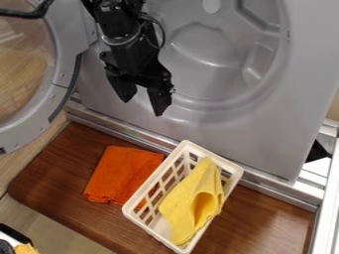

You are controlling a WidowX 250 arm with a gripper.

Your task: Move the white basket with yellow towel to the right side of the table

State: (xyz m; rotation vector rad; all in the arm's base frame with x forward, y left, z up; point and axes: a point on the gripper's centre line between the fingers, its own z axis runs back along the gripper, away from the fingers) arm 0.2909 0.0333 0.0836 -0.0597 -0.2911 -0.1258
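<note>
The black gripper (143, 103) hangs at the upper left, in front of the grey machine face, with its two fingers spread and nothing between them. Below it and to the right, apart from it, the white basket (151, 191) stands at a slant on the brown wooden table (265, 218), right of its middle. A yellow towel (187, 199) lies inside the basket, folded and leaning over toward its right side.
An orange cloth (122, 173) lies on the table just left of the basket. Behind rises the grey machine front (218, 134) with a metal rail along its foot. A round open door (58, 94) stands at the left, and white metal framing at the right.
</note>
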